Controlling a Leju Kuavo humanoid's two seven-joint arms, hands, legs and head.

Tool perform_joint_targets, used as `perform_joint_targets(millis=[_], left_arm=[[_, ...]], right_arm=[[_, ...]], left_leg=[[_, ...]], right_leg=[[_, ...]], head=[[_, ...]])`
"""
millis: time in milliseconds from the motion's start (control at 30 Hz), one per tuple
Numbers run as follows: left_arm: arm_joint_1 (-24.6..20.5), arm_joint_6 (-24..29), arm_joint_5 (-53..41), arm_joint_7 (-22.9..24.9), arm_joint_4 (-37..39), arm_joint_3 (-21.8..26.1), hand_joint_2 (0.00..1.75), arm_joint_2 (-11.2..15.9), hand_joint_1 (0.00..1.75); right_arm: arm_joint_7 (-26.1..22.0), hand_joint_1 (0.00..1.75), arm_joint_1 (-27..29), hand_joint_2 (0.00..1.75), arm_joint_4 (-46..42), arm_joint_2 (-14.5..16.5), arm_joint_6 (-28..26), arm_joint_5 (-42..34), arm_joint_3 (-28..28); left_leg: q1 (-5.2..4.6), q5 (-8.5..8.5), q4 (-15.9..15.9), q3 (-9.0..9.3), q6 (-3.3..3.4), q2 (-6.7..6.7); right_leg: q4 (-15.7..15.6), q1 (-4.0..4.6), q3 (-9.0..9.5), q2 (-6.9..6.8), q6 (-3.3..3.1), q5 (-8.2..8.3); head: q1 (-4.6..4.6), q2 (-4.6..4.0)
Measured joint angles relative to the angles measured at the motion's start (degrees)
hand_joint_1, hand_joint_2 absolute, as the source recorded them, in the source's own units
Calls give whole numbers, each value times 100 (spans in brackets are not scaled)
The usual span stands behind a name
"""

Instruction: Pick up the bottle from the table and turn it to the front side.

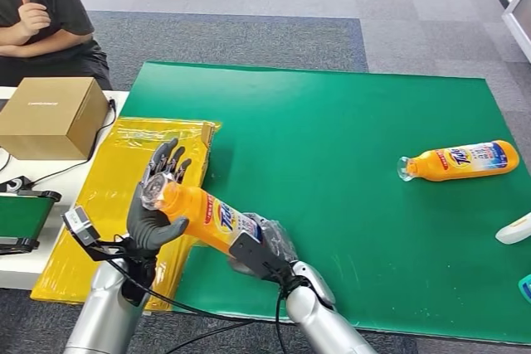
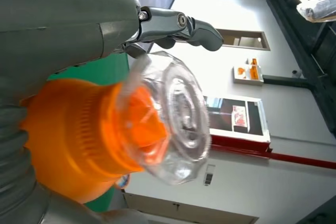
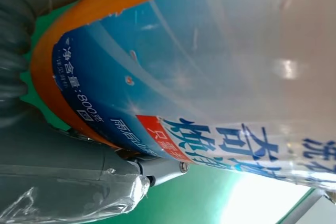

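Observation:
An orange detergent bottle (image 1: pixel 207 213) with a blue and white label is held tilted above the near edge of the green mat (image 1: pixel 325 138). My left hand (image 1: pixel 153 213) is open around its neck, thumb curled under it and fingers spread behind the clear cap (image 2: pixel 178 119). My right hand (image 1: pixel 263 250), wrapped in clear plastic, grips the base end. The right wrist view has the label (image 3: pixel 198 77) close up against the hand (image 3: pixel 59 166). In the left wrist view the orange neck (image 2: pixel 79 135) lies under the fingers.
A second orange bottle (image 1: pixel 463 159) lies on its side at the mat's right. A yellow bag (image 1: pixel 119 172) lies left of the mat, with a cardboard box (image 1: pixel 53 113) beyond it. A person (image 1: pixel 37 14) sits at far left. A white object (image 1: pixel 514 230) lies at the right edge.

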Motion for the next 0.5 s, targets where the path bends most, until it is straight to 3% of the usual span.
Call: perform_joint_targets(millis=[67, 100, 200, 233, 433, 500], left_arm=[[17, -68, 20, 39, 2, -1, 175, -9, 0], [20, -125, 15, 80, 8, -8, 175, -9, 17], [16, -362, -84, 173, 77, -97, 175, 21, 148], [10, -431, -121, 170, 116, -141, 175, 37, 175], [-51, -523, -100, 178, 243, -308, 175, 113, 175], [-58, -383, -105, 278, 248, -329, 175, 122, 175]], right_arm=[[4, 175, 3, 175, -82, -7, -17, 21, 21], [9, 175, 4, 175, -136, -9, -18, 52, 46], [38, 175, 0, 175, -314, -12, 1, 149, 162], [52, 175, -1, 175, -371, -13, 19, 161, 200], [117, 175, 40, 175, -621, -60, 9, 111, 287], [137, 166, 127, 175, -742, -112, -71, 104, 280]], left_leg=[[0, 0, 0, 0, 0, 0], [0, 0, 0, 0, 0, 0], [0, 0, 0, 0, 0, 0], [0, 0, 0, 0, 0, 0], [0, 1, 0, 0, 0, 0], [0, 0, 0, -1, 0, 0]], right_leg=[[0, 0, -1, 0, 0, 0], [0, 0, -1, 0, 0, 0], [0, 0, -3, 0, 0, 0], [0, 0, -3, 0, 0, 0], [0, 0, -2, 0, 0, 0], [0, 0, -2, -1, 0, 0]], head=[[0, 0], [0, 1], [-1, 1], [-1, 1], [-1, 0], [0, 0]])
